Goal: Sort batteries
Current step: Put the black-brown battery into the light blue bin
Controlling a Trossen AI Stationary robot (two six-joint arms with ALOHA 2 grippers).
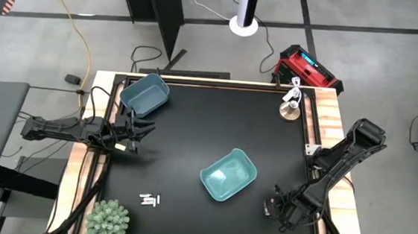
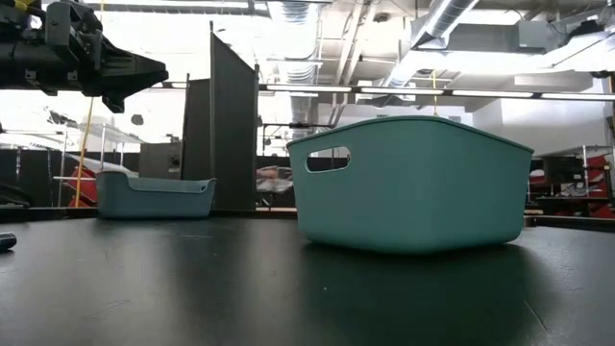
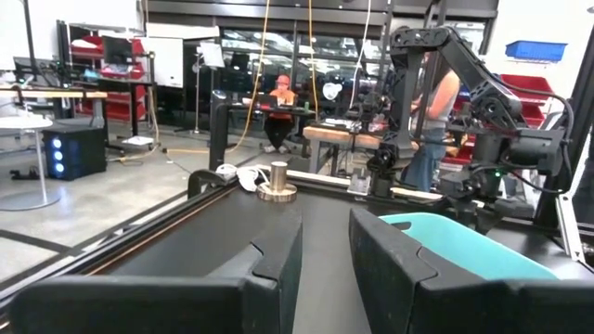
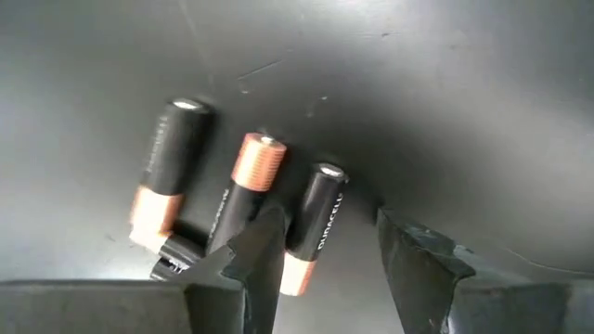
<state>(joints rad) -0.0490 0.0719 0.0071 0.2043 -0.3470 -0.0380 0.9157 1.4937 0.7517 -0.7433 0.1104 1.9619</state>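
Note:
Several dark batteries with copper ends [image 4: 251, 186] lie side by side on the black table near its near right corner. My right gripper [image 4: 329, 227] is open and low over them. Its fingers stand on either side of one dark battery [image 4: 316, 218]; whether they touch it I cannot tell. It also shows in the high view [image 1: 273, 206]. A few white batteries [image 1: 150, 199] lie near the near left. My left gripper [image 1: 139, 130] is open and empty, held above the table at its left side, and also shows in the left wrist view [image 3: 325, 264].
One blue bin [image 1: 228, 174] stands in the middle of the table and another [image 1: 145, 95] at the far left. A small metal cylinder [image 1: 290, 110] stands at the far right. A green plant [image 1: 107, 221] sits at the near left corner. People show in the room beyond.

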